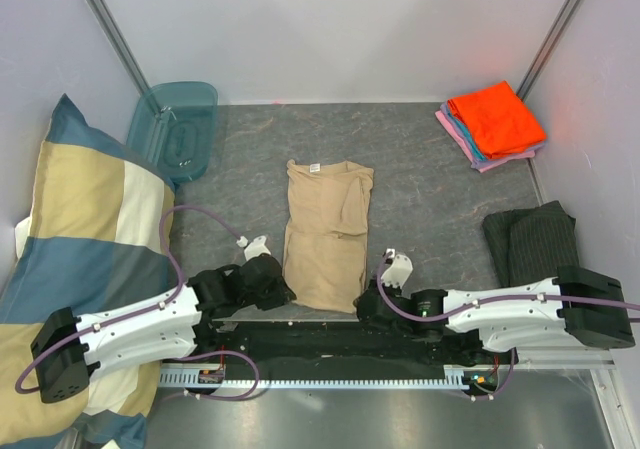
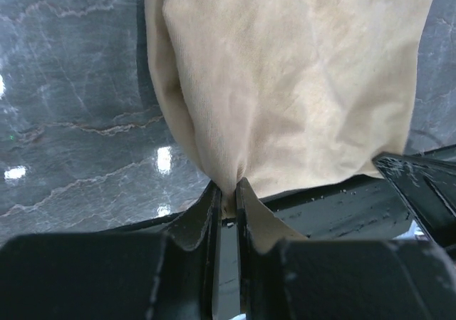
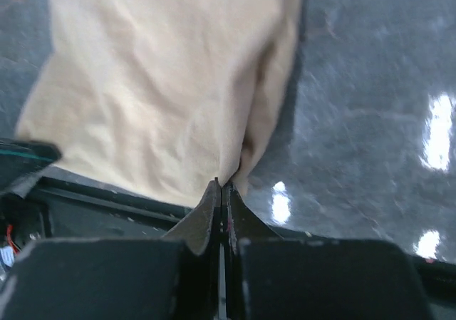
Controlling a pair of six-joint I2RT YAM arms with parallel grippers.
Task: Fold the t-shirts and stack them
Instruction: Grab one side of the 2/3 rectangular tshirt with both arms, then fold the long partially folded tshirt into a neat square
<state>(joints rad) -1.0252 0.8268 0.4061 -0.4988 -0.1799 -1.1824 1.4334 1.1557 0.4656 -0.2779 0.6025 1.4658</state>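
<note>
A tan t-shirt (image 1: 327,231) lies on the grey table, folded lengthwise into a narrow strip with its collar at the far end. My left gripper (image 1: 283,291) is shut on its near left hem corner; the left wrist view shows the tan cloth (image 2: 285,85) pinched between the fingers. My right gripper (image 1: 362,301) is shut on the near right hem corner; the right wrist view shows the cloth (image 3: 164,85) gripped at the fingertips. A stack of folded t-shirts (image 1: 493,124), orange on top over blue and pink, sits at the far right.
A dark grey striped cloth (image 1: 532,239) lies at the right. A big blue-and-cream checked pillow (image 1: 70,259) fills the left side. A teal plastic bin (image 1: 176,127) stands at the far left. White walls close in the table.
</note>
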